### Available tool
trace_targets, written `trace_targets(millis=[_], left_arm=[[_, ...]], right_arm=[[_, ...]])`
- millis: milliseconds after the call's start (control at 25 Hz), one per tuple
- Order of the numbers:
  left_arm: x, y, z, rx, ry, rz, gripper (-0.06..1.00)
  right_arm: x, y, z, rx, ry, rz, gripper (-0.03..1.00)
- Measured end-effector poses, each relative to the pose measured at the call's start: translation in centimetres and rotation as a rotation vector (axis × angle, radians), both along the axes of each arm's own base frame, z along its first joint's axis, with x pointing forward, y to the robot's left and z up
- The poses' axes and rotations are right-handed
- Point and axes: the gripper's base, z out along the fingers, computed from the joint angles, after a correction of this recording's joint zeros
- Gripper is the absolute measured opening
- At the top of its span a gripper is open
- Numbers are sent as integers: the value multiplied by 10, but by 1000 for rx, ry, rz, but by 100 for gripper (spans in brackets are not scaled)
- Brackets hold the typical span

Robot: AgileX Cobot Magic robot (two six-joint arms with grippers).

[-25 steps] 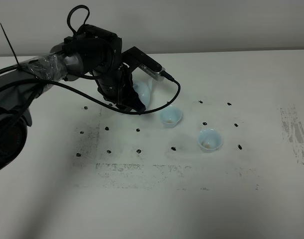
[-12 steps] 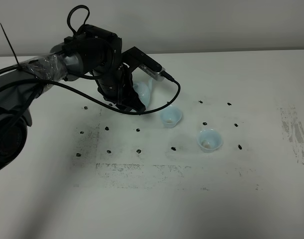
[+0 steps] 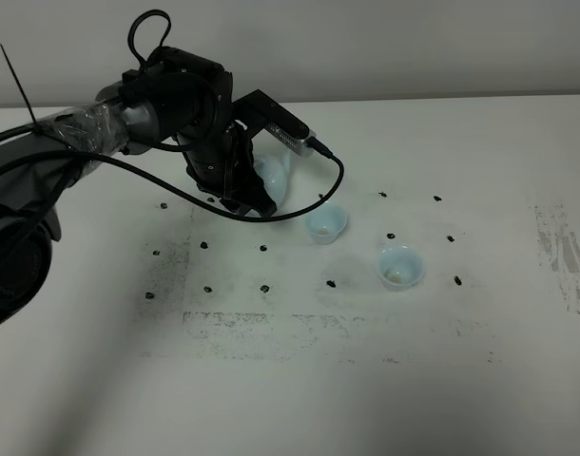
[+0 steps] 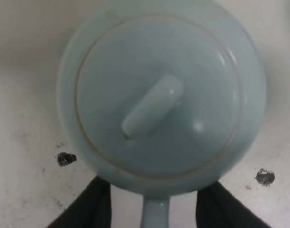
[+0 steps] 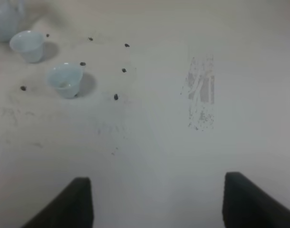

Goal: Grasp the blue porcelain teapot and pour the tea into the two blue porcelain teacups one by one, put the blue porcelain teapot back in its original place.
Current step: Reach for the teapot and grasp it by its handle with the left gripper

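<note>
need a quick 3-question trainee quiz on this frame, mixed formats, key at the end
1. Short answer: which gripper has its fingers on either side of the blue porcelain teapot handle?
2. Multiple choice: how many blue teacups stand on the table? A) one B) two C) three
3. True or false: the right gripper is holding a teacup.

Key
1. The left gripper.
2. B.
3. False: it is open with nothing between its fingers.
</note>
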Motion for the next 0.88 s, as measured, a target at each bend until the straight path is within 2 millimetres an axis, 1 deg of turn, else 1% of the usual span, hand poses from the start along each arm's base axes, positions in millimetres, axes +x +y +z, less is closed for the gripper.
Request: trace_targets(millis=[320,440,560,840,880], left_arm=[[0,0,0,0,1,0,40],[0,0,0,1,1,0,37],[0,0,0,-1,2,9,31],[0,0,0,-3,6,21,8],[-1,0,0,-3,8,22,6]], right_arm=[[0,0,0,0,0,0,56],[0,0,0,0,0,0,56],[0,0,0,0,0,0,56],[0,0,0,1,0,0,56],[0,0,0,1,0,0,56]])
